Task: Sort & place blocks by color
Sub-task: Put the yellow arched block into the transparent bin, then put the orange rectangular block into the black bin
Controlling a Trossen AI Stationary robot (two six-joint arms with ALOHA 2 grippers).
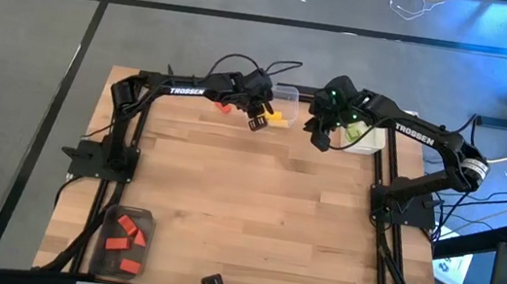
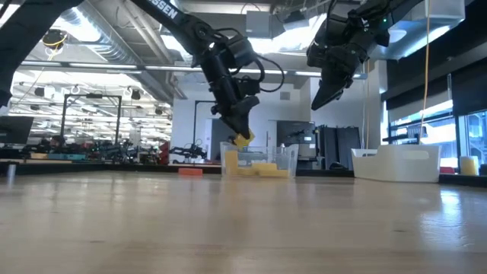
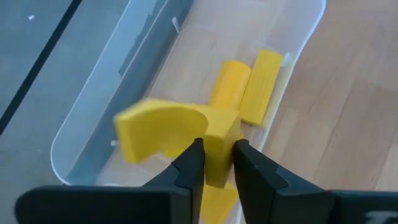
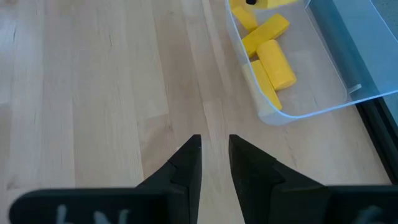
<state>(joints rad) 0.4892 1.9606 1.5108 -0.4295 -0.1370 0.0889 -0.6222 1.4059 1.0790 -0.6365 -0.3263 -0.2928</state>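
Note:
My left gripper (image 1: 258, 120) (image 2: 242, 134) (image 3: 217, 155) is shut on a yellow arch block (image 3: 165, 127) above a clear container (image 1: 288, 95) (image 3: 62, 146) at the table's far edge. Yellow bars (image 3: 245, 90) (image 4: 273, 53) lie flat on that container's floor. My right gripper (image 1: 319, 136) (image 2: 316, 100) (image 4: 215, 146) hangs just right of it, raised above bare wood, narrowly open and empty. A light green block (image 1: 357, 131) sits in a container (image 1: 371, 145) under the right arm. A red block (image 1: 223, 109) lies on the table beneath the left arm. My left gripper pinches one leg of the yellow arch (image 3: 219, 146) between its two fingers (image 3: 189, 165), coming from above and pointing down. The arch is lifted clear over the container. Its curved span sticks out sideways from the fingers.
A dark grey container (image 1: 105, 252) at the near left corner holds several red blocks (image 1: 128, 234). A pale tub (image 2: 396, 164) shows in the low view to the right of the yellow container. The middle of the table is bare wood (image 1: 254, 211). Arm bases stand at both side edges.

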